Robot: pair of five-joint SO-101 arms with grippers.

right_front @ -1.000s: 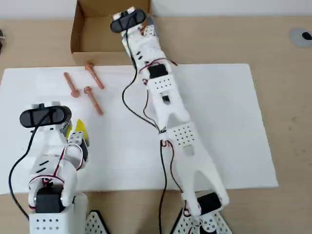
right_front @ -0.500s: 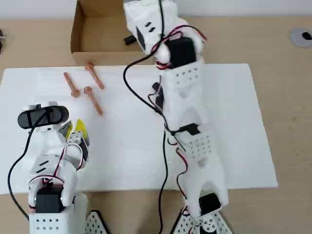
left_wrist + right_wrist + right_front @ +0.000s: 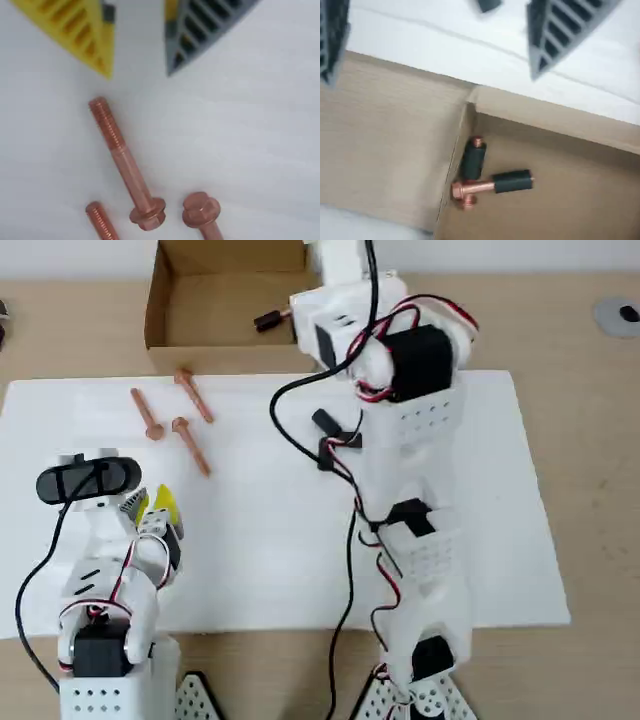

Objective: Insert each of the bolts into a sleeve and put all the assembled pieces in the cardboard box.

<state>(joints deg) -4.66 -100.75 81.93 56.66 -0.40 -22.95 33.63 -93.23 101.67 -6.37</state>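
Three copper bolts [image 3: 190,443] lie loose on the white sheet, just in front of the cardboard box [image 3: 157,310]. My left gripper [image 3: 160,508] rests low on the sheet near them. It is open, its yellow and grey fingers apart just short of the nearest bolt [image 3: 125,165]. My right gripper [image 3: 432,74] hangs open above the white sheet, just short of the box, with nothing between its fingers. Two bolts in black sleeves [image 3: 505,184] lie crossed on the box floor by a wall. Three black sleeves show beside the raised right arm.
The white sheet [image 3: 260,540] covers most of the wooden table. The folded right arm [image 3: 410,420] stands tall over the sheet's middle right, its cables hanging to its left. Two more bolts [image 3: 201,211] lie beyond the nearest one.
The right arm has folded up and drawn back from its long reach over the box, with its wrist now higher. The left arm and the three loose bolts have kept still.
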